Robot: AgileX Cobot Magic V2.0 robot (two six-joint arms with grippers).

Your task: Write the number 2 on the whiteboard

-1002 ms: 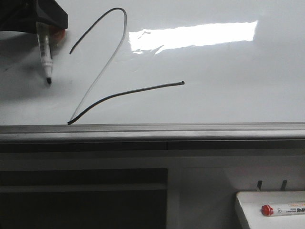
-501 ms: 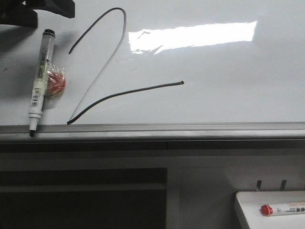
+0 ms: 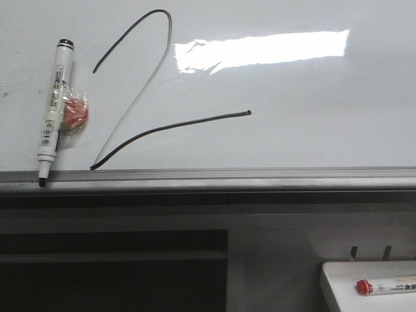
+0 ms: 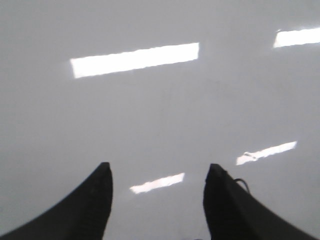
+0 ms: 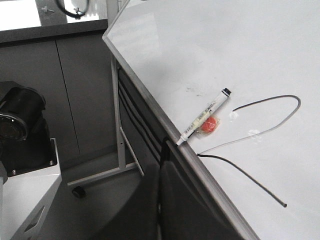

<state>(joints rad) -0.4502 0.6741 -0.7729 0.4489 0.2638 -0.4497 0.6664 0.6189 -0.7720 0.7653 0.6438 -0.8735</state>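
Observation:
The number 2 [image 3: 208, 119] is drawn in thin dark line on the whiteboard [image 3: 292, 91], its lower-left corner near the grey bottom rail [image 3: 260, 174]. A white marker [image 3: 52, 107] with its black tip down rests on the rail and leans on the board, left of the 2. A red wrapped lump [image 3: 75, 116] clings to its side. My left gripper [image 4: 158, 166] is open with nothing between its fingers, facing bare glossy board [image 4: 160, 110]. My right gripper [image 5: 161, 150] is shut and empty, off the board's edge. From there the marker [image 5: 205, 114] and the 2 [image 5: 250, 180] show. Neither gripper appears in the front view.
A small white tray [image 3: 338, 273] below the board at the lower right holds a red-capped marker [image 3: 387, 286]. The board's wheeled stand [image 5: 77, 191] and a dark robot part [image 5: 20, 125] stand beside the board's edge.
The left gripper let go of the marker at the upper left and rose out of the front view. The marker dropped tip-first onto the rail and now leans still against the board.

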